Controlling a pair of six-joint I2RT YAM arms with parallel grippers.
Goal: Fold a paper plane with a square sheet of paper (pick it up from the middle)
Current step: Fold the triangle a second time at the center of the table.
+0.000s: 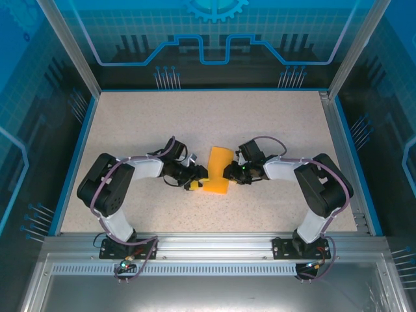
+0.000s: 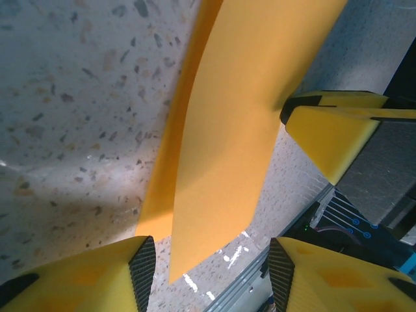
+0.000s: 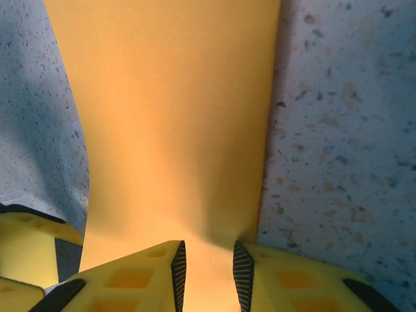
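Observation:
The square sheet of paper, orange-yellow and folded into a long narrow shape, sits mid-table between both grippers. In the left wrist view one layer of the paper stands raised off the table and tapers to a point between the wide-apart jaws of my left gripper, which touch nothing. My left gripper is at the sheet's left edge. My right gripper is at its right edge. Its jaws are part open with the paper smooth between them. One right finger meets the raised layer's edge.
The speckled table has a blue rim and transparent walls on three sides. An aluminium rail runs along the near edge by the arm bases, and shows past the paper's point as a rail.

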